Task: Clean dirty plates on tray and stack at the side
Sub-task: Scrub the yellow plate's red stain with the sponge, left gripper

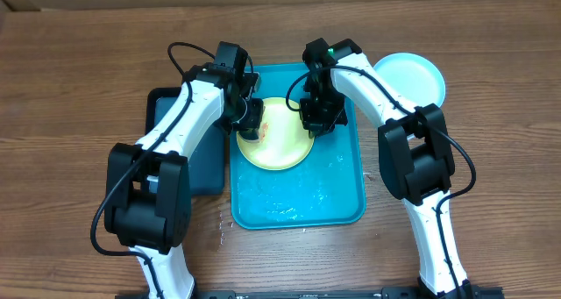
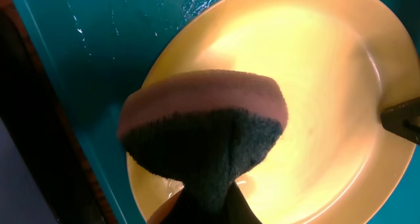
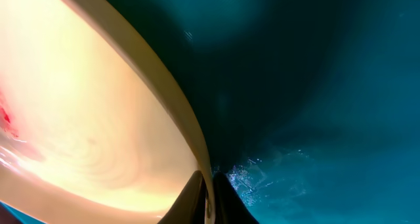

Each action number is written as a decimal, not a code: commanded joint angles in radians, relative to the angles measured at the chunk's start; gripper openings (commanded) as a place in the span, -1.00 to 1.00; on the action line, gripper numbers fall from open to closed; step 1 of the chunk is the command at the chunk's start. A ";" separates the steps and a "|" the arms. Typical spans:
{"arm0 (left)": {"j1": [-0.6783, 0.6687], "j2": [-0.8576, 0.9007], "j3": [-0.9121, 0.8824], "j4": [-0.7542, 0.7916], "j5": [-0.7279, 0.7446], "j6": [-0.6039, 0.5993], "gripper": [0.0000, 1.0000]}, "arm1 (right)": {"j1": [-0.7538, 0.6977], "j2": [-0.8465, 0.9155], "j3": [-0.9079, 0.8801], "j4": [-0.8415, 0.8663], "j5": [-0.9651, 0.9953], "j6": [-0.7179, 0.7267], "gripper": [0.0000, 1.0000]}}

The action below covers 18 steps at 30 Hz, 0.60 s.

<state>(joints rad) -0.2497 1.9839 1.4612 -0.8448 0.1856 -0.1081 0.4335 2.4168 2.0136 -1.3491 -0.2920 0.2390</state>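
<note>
Pale yellow round plastic plate (image 1: 279, 143) is lying flat in the upper half of the bright teal rectangular plastic tray (image 1: 344, 187), nearer the tray's left wall than its right.

A red smear (image 3: 5, 115) is showing on the plate's face at the far left edge of the right wrist view.

Left claw (image 1: 252, 119) is reaching in over the plate's upper left edge. It is closed tight on a dark fuzzy scrubbing pad (image 2: 203, 119) with a pinkish band across its top. The pad is sitting over the left part of the plate's face. Whether it is pressing on the surface cannot be told.

Right claw (image 1: 317, 119) is working at the plate's right edge. The wrist view is showing its two dark fingers (image 3: 188, 201) pinched together on the plate's rim, one on each side.

A glistening water film (image 1: 280, 198) is lying on the tray floor below the plate.

Outward from the tray:
- A dark navy rectangular tray (image 1: 209, 163) is lying just beside the teal tray's left side, partly under the left arm.
- A light blue round plastic plate (image 1: 409, 78) is resting on the wooden tabletop (image 1: 79, 71), beyond the teal tray's upper right corner and apart from the yellow one.
</note>
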 commanded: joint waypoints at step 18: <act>-0.028 0.008 -0.033 0.042 -0.061 0.023 -0.69 | 0.005 -0.043 -0.005 0.019 0.006 0.000 -0.75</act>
<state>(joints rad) -0.2733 1.9839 1.4326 -0.8062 0.1360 -0.0963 0.4335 2.4168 2.0136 -1.3346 -0.2882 0.2382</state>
